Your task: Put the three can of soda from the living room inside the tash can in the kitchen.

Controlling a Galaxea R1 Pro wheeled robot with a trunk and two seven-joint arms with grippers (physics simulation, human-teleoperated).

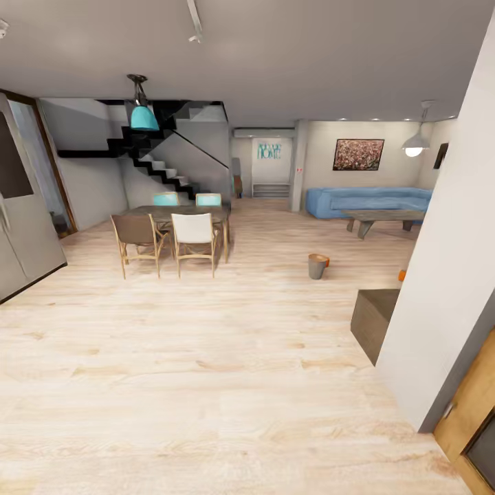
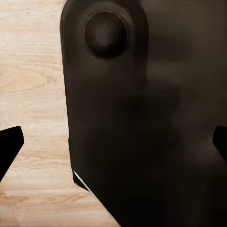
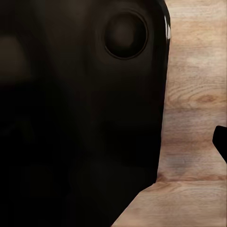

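The robot stood in an open room with a light wood floor (image 1: 206, 385), looking toward the far living room, so this read as travel between rooms rather than handling. The bin (image 1: 317, 265), grey outside with an orange-brown rim, stood alone on the floor, well apart from the dining chairs (image 1: 193, 240) and nearer the dark low bench (image 1: 375, 320) beside the white wall (image 1: 447, 261). A small orange shape (image 1: 401, 275) peeked out at the wall's edge; it might have been one of the soda cans, though too little showed to be sure. The blue sofa (image 1: 368, 201) and the grey low surface (image 1: 381, 218) before it lay further back. The left pincer (image 2: 113, 146) hung over the floor beside the robot's dark body, its two fingertips (image 2: 9, 144) spread wide apart with nothing between them. Of the right pincer, a single fingertip (image 3: 221, 142) showed at the frame edge, so its opening could not be told.
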